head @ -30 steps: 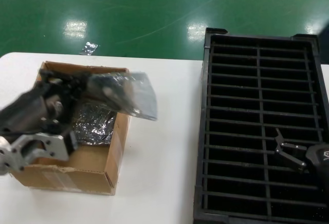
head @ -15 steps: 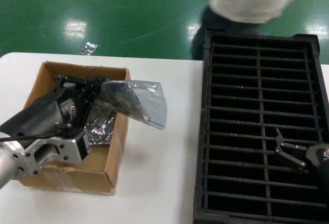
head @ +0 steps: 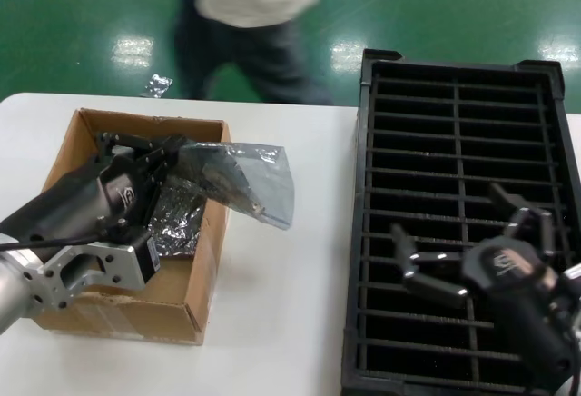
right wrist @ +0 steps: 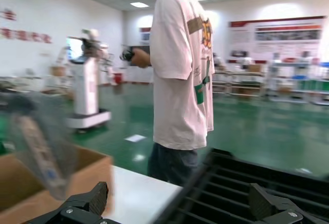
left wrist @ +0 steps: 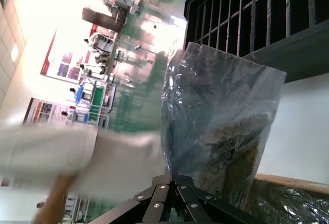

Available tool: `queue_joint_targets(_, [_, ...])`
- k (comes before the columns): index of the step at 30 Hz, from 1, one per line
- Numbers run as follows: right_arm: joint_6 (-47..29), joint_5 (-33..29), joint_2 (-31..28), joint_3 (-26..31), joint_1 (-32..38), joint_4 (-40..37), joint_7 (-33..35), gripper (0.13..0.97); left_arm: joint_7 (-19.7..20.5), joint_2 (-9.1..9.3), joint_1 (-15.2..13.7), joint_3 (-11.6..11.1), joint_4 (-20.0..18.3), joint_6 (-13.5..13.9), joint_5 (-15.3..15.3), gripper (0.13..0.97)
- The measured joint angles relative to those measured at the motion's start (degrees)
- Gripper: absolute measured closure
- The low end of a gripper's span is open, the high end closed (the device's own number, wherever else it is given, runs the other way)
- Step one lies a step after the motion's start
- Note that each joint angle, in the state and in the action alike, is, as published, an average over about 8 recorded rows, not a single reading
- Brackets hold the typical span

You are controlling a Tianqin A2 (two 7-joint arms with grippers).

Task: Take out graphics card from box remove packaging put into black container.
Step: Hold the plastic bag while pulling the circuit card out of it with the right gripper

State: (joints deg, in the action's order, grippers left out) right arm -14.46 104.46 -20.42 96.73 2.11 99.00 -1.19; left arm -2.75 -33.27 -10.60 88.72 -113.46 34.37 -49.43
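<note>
My left gripper (head: 179,156) is shut on one end of the packaging (head: 243,183), a crinkly grey translucent bag held in the air over the right wall of the box (head: 118,310). The graphics card (head: 221,176) shows as a dark shape inside the bag. In the left wrist view the jaws (left wrist: 175,182) pinch the packaging (left wrist: 221,121) at its edge. Another silvery bag (head: 177,221) lies inside the box. My right gripper (head: 449,214) hangs open above the black container (head: 357,232), its fingers (right wrist: 96,196) spread wide with nothing between them.
A person (head: 245,24) in a white shirt walks on the green floor just behind the table, also seen as a person (right wrist: 180,80) in the right wrist view. White tabletop (head: 281,305) lies between the box and the container. A scrap of foil (head: 156,84) lies on the floor.
My right gripper has swung left and up over the container, fingers still spread wide. The left gripper already had the bagged card in the air and now holds still. The person walked left.
</note>
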Motion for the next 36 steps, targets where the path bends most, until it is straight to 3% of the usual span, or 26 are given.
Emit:
queue_joint_targets(9, [-4.29, -0.97, -4.6, 4.11, 0.14, 2.67, -2.31, 0.129, 0.0, 0.0, 0.0, 0.0, 0.0, 0.0, 0.0, 0.958])
queue_joint_targets(17, [-6.16, -2.85, -7.83, 6.63, 0.29, 3.92, -3.65, 0.292, 0.01, 0.0, 0.0, 0.0, 0.0, 0.0, 0.0, 0.958])
queue_joint_targets(20, [-6.79, -3.6, -8.46, 7.7, 0.72, 4.17, -3.96, 0.292, 0.01, 0.0, 0.0, 0.0, 0.0, 0.0, 0.0, 0.958])
queue_joint_targets(29, [-8.19, -6.61, -7.63, 11.88, 4.62, 3.07, -4.84, 0.472, 0.01, 0.0, 0.0, 0.0, 0.0, 0.0, 0.0, 0.958])
queue_joint_targets(36, [-9.13, -8.52, -6.54, 14.12, 8.31, 2.02, -5.77, 0.662, 0.01, 0.0, 0.0, 0.0, 0.0, 0.0, 0.0, 0.958])
